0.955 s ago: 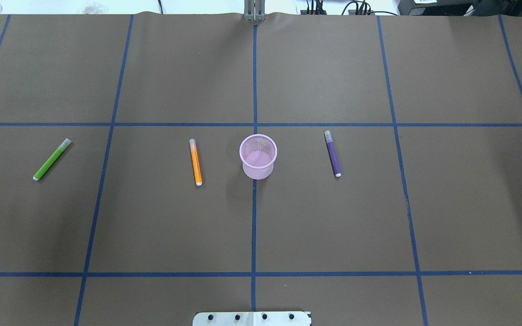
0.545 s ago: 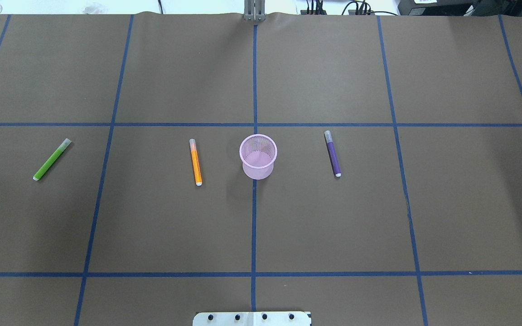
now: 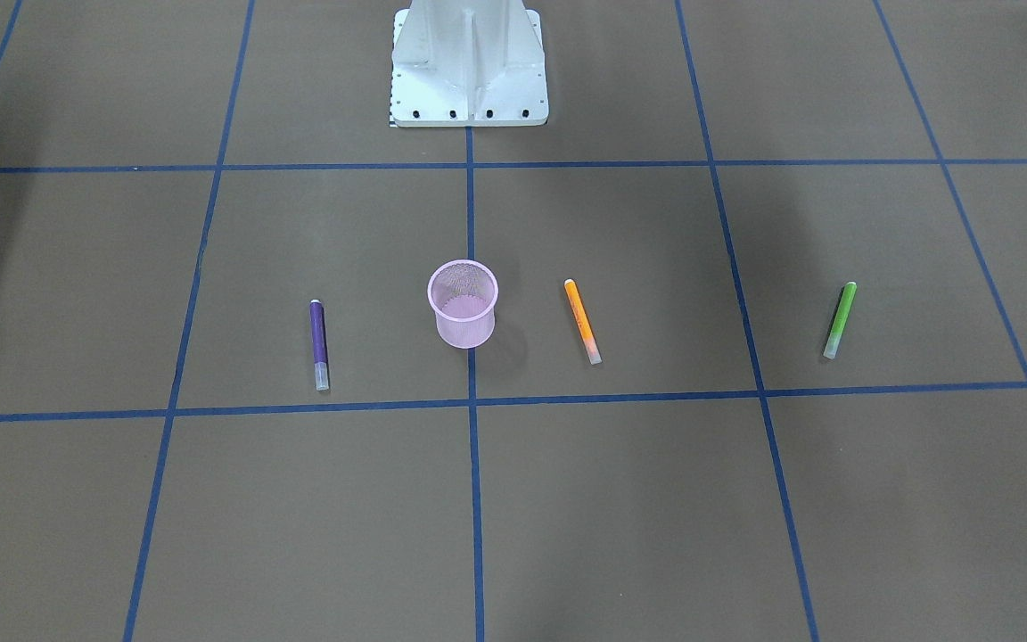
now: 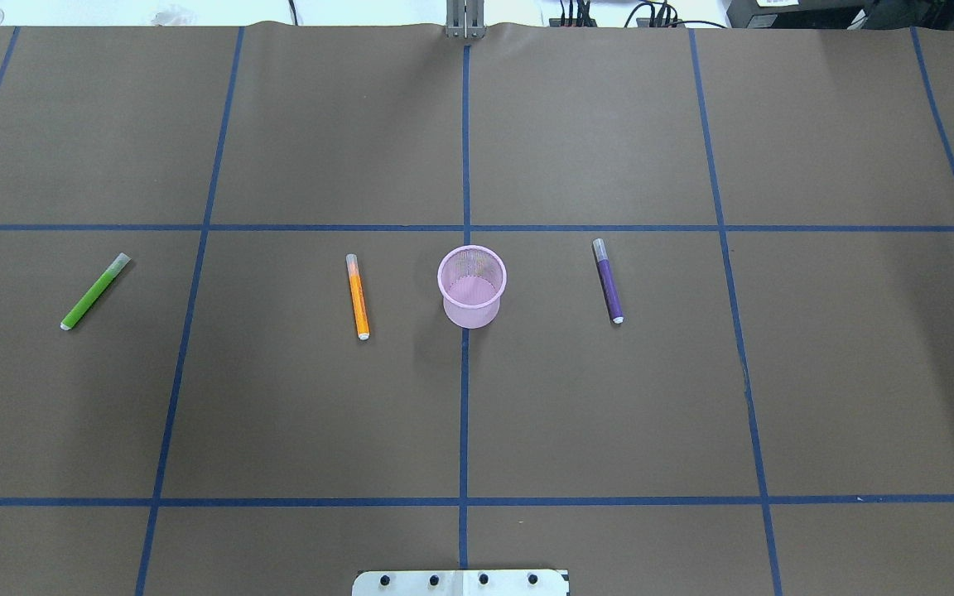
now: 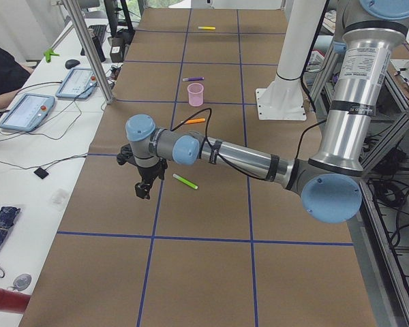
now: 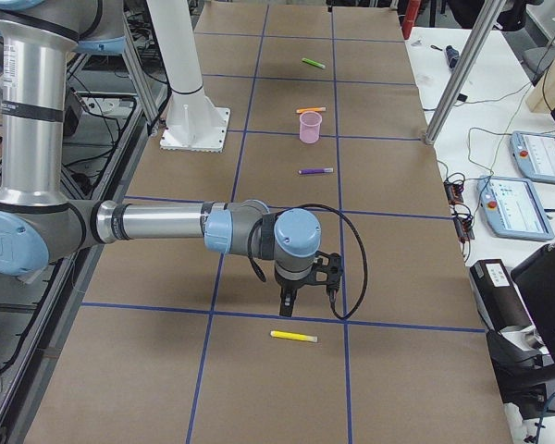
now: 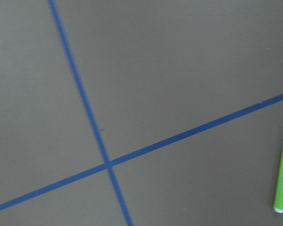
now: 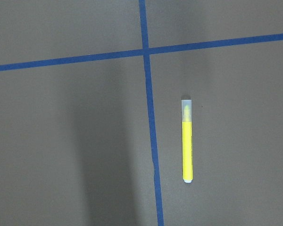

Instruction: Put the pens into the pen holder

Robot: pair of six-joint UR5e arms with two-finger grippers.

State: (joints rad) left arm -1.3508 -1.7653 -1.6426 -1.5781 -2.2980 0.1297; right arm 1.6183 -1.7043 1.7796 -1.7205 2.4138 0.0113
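- brown paper-covered table with a blue tape grid (image 4: 609, 397): wide bare paper on all sides of the things; no arm shows in the overhead view
- grey and blue left arm (image 5: 238, 158) reaches low across the table's left end; grey and blue right arm (image 6: 157, 224) does the same at the right end
- black left gripper (image 5: 144, 189) hangs above the paper past the green pen, toward the table's end; i cannot tell whether its fingers are apart
- black right gripper (image 6: 285, 305) hangs just beside the yellow pen; fingers likewise cannot be told
- pink wire-mesh round pen holder (image 4: 471, 314) stands upright on the centre tape line, no pen in it
- slim orange pen (image 4: 357, 295) and purple pen (image 4: 608, 280) lie either side of it, apart from it; green pen (image 4: 94, 292) lies well left; yellow pen (image 8: 187, 141) lies beside a tape crossing at the right end
- against the overhead view a second ago, holder and three pens lie unmoved
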